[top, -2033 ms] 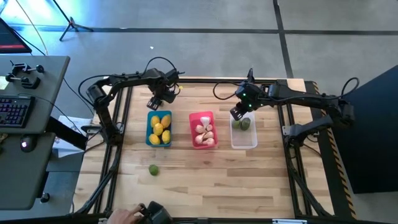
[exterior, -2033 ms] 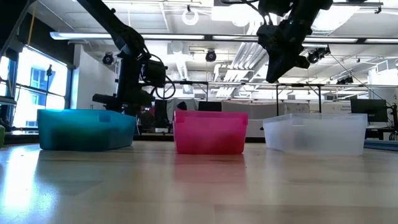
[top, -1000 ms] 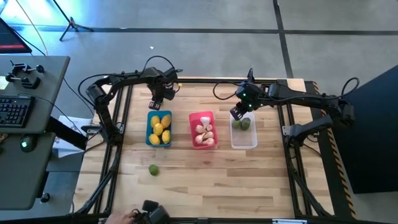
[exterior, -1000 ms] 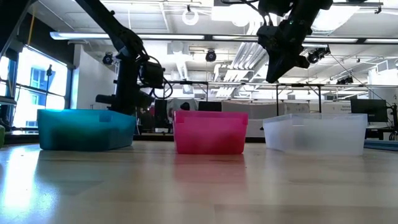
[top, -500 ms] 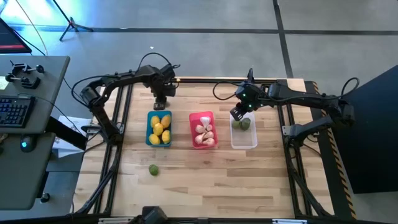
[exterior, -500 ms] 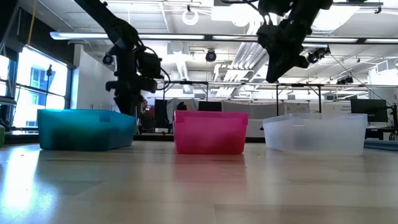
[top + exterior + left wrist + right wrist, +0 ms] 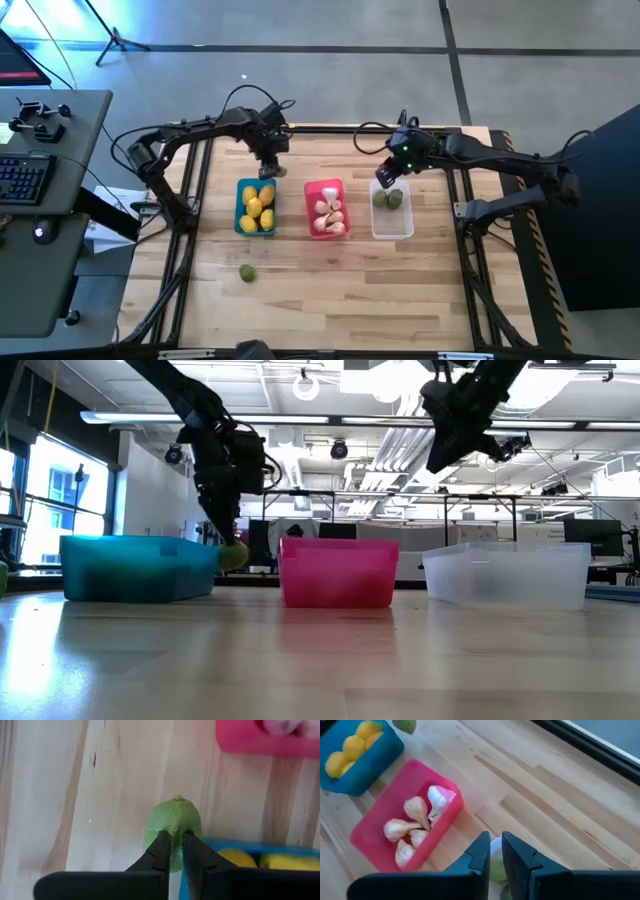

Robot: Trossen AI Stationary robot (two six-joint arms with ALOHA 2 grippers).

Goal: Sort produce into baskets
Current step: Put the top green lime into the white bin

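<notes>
Three baskets stand in a row at mid-table: blue with yellow lemons, pink with white garlic bulbs, translucent white with two green fruits. My left gripper hangs just beyond the blue basket's far end, shut on a green fruit. That fruit also shows in the low view as the green fruit between the blue and pink baskets. My right gripper is shut and holds nothing, above the white basket's far end. Another green fruit lies on the table nearer the front left. My left gripper pinches the green fruit's near side between its two fingertips, coming from above and pointing steeply down. The fruit's small nub points away from the fingers. The fruit hangs below the tips, clear of the table.
Black frame rails run along the table's left and right sides. A side desk with a keyboard stands left of the table. Bare wood lies in front of the baskets toward the near edge.
My left gripper has gone toward the table's right along the blue basket's far end, risen and rolled at the wrist. A green fruit now hangs at its fingertips, where none showed before. My right gripper has risen a little over the white basket.
</notes>
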